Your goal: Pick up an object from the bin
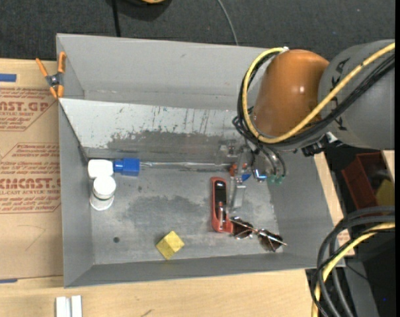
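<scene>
Camera view has the gripper (239, 185) right of centre, over a red-and-black oblong tool (218, 209); whether it is spread or closed is unclear

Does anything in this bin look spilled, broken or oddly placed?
Nothing stands out. The red stapler-like tool, what looks like folded glasses touching one end of it, a yellow block, and white containers beside a blue cap lie loose, with no visible damage. The gripper hangs over the red tool.

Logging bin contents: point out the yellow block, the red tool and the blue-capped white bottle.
yellow block (170, 244): camera view, top face.
red tool (217, 210): camera view, mid-body.
blue-capped white bottle (101, 169): camera view, white body.
</scene>
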### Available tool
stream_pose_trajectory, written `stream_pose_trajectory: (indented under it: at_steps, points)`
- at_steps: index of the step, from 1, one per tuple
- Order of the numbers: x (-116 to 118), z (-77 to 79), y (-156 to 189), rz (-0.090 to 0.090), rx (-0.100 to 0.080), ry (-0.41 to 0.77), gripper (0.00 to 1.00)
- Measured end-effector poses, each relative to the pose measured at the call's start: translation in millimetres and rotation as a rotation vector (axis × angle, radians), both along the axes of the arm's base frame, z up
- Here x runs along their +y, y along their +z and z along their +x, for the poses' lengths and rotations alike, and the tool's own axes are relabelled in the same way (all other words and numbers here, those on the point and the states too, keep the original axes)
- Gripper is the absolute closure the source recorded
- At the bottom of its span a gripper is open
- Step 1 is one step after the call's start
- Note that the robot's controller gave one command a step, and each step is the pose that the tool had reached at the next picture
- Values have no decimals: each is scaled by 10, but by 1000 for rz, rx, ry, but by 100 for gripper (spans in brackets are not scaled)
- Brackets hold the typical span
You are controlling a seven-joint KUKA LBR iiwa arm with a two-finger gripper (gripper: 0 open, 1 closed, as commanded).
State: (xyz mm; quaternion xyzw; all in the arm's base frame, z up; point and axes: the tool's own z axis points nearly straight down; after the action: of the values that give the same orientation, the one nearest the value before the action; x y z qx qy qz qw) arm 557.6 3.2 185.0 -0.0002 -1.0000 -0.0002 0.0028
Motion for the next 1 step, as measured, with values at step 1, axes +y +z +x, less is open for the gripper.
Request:
stream_pose_trajectory:
  at_steps: [1]
  points:
    - [1, 13, 48, 0, -7, 0, 0]
